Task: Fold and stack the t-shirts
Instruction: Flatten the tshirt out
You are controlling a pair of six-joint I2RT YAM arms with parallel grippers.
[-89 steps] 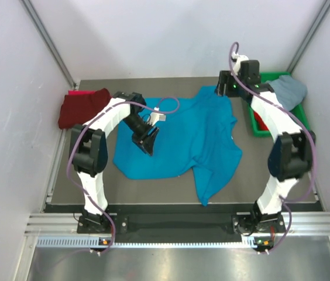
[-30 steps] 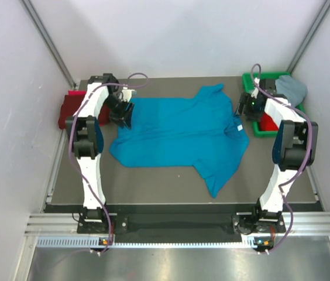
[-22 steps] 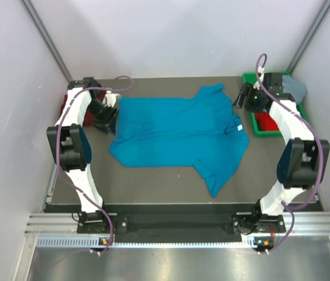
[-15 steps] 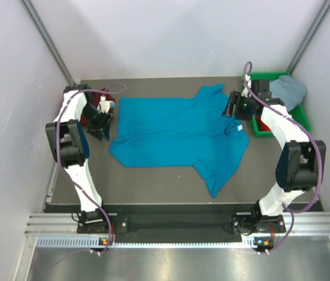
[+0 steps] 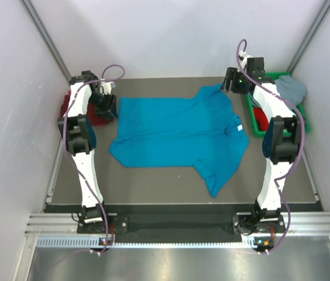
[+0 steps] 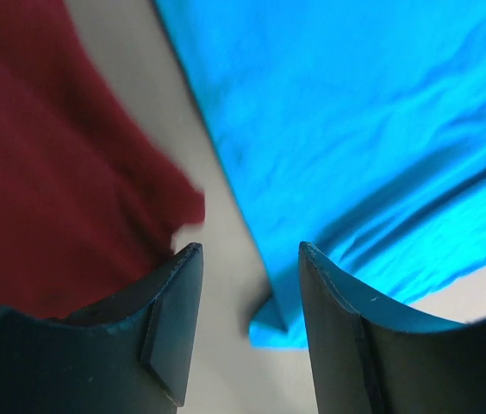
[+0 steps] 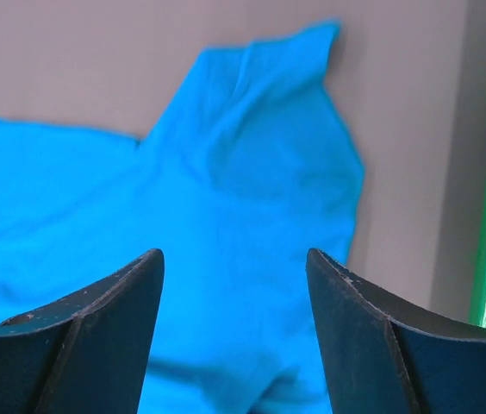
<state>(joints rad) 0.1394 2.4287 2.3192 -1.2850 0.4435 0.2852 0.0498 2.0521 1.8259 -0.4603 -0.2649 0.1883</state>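
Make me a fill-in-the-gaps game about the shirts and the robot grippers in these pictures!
1. The turquoise shirt lies spread out flat, not yet ____.
2. The maroon shirt lies at the far ____ corner of the table.
3. The left gripper and the right gripper each have fingers that are ____.
4. The grey-blue shirt rests on the bin, whose colour is ____.
Missing words: folded, left, open, green.
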